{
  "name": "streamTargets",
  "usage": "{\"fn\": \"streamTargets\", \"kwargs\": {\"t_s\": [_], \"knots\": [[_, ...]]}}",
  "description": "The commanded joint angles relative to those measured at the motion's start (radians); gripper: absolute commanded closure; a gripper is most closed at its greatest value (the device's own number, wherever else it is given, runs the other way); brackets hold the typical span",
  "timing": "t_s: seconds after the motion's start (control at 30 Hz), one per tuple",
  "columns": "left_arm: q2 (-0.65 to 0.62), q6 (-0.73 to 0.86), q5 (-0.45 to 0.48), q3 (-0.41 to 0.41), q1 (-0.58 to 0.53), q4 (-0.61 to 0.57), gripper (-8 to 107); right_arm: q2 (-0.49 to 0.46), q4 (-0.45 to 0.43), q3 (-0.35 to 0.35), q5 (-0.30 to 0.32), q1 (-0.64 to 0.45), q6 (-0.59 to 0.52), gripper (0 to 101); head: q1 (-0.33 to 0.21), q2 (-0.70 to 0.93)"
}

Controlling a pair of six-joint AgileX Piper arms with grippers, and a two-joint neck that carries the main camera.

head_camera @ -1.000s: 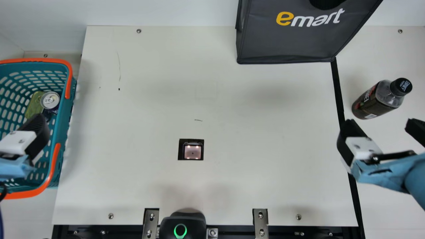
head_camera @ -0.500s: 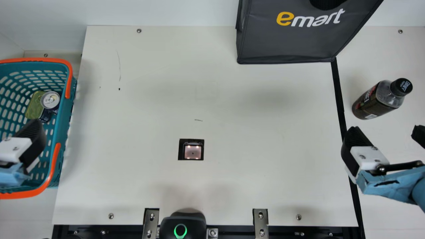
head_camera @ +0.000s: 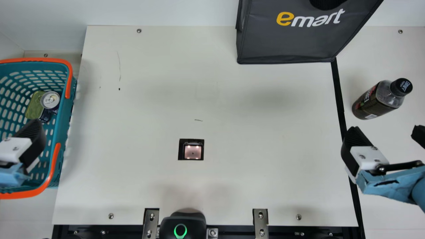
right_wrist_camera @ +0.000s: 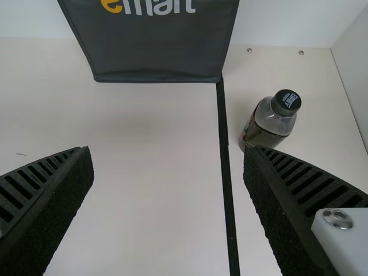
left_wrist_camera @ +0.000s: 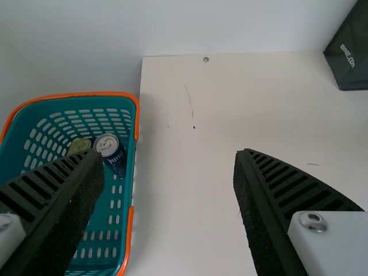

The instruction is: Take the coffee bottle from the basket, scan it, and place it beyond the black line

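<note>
The dark coffee bottle point(head_camera: 378, 99) stands on the right side of the black line point(head_camera: 338, 96), touched by no gripper. Nearer the table's front than the bottle, my right gripper point(head_camera: 386, 131) is open over the line's right side. In the right wrist view, the bottle point(right_wrist_camera: 270, 121) is beyond one finger of my open right gripper point(right_wrist_camera: 169, 152). At the left, my left gripper point(head_camera: 31, 124) is over the teal basket point(head_camera: 63, 132); the left wrist view has this gripper point(left_wrist_camera: 168, 155) open and empty. The scanner window point(head_camera: 192, 151) is in the middle of the table.
Inside the basket lie a silver-topped dark can point(head_camera: 50, 100) and a green tin point(head_camera: 35, 105). A dark grey bag point(head_camera: 285, 43) stands at the back, by the line's far end. A black device with a green ring point(head_camera: 181, 225) is at the front edge.
Both grippers have drawn back a little toward the front of the table, the right one also slightly rightward, then stayed still over the last half second. The bottle has kept its place.
</note>
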Motion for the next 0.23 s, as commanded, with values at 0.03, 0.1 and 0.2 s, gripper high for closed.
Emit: {"fn": "streamTargets", "kwargs": {"t_s": [0.03, 0.1, 0.2], "knots": [[0.000, 0.000, 0.000, 0.000, 0.000, 0.000, 9, 0.000, 0.000, 0.000, 0.000, 0.000, 0.000, 10, -0.017, 0.002], [0.000, 0.000, 0.000, 0.000, 0.000, 0.000, 9, 0.000, 0.000, 0.000, 0.000, 0.000, 0.000, 10, -0.017, 0.002], [0.000, 0.000, 0.000, 0.000, 0.000, 0.000, 9, 0.000, 0.000, 0.000, 0.000, 0.000, 0.000, 10, -0.017, 0.002]]}}
